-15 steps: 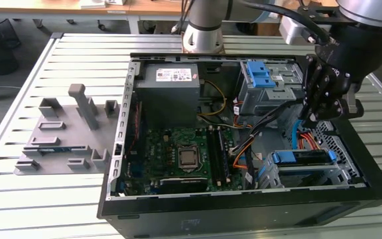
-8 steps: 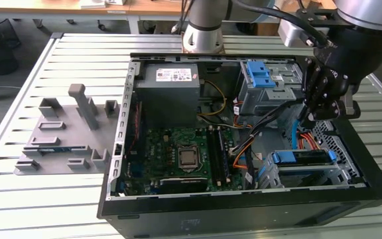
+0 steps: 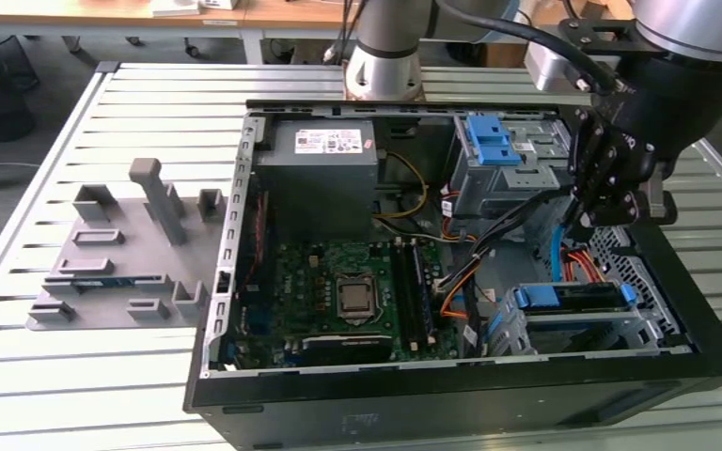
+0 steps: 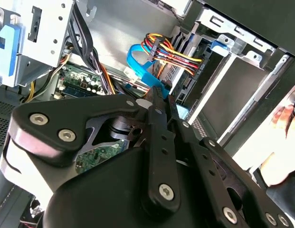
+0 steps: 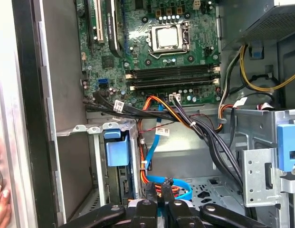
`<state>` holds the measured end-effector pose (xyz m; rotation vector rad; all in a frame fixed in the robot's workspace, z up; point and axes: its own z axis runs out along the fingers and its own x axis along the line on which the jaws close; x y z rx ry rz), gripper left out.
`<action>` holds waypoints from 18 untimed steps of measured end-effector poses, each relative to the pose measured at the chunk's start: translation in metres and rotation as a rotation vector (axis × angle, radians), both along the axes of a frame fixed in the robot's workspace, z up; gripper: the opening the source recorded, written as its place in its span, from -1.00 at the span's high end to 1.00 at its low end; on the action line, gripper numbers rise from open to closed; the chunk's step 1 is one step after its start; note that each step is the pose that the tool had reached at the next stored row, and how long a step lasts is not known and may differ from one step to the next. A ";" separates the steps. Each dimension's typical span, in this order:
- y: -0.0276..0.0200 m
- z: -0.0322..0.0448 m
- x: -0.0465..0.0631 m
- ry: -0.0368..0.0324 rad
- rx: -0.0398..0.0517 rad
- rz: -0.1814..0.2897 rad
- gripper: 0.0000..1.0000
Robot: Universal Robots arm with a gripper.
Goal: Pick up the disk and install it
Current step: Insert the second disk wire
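Disk first: the flat silver hard drive with its blue plastic frame (image 3: pixel 572 299) lies inside the grey metal drive cage (image 3: pixel 612 331), in the corner of the open black computer case (image 3: pixel 462 404) on the exterior view's right. It looks seated, so you can judge pickup and insertion as done; whether it is latched or cabled is not visible. Your black gripper (image 3: pixel 605 211) hangs over the case near that cage. Its fingers are drawn together and hold the blue cable.
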<state>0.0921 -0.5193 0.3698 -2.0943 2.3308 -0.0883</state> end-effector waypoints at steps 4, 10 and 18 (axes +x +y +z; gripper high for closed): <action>-0.0001 -0.0025 0.000 -0.0023 0.0117 0.000 0.68; -0.0036 -0.0048 -0.002 -0.0052 0.0225 0.000 0.68; -0.0071 -0.0077 -0.002 -0.0099 0.0230 0.048 0.68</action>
